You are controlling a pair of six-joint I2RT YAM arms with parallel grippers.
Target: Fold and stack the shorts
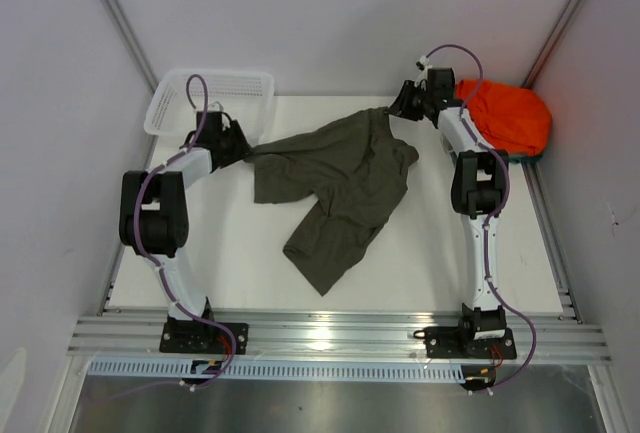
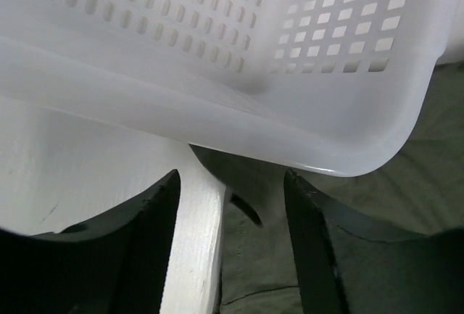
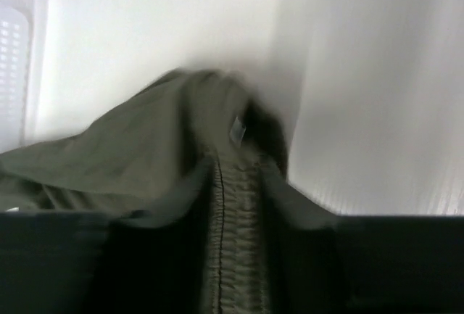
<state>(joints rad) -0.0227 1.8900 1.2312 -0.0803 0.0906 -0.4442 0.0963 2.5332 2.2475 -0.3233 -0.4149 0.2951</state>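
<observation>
Across the white table, between pale walls, olive shorts lie rumpled.

Olive-green shorts, white basket

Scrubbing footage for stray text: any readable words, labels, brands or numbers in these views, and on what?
None readable.
A small sewn tag at the waistband of the shorts: too blurred to read.
The basket and the table show no text.
</observation>
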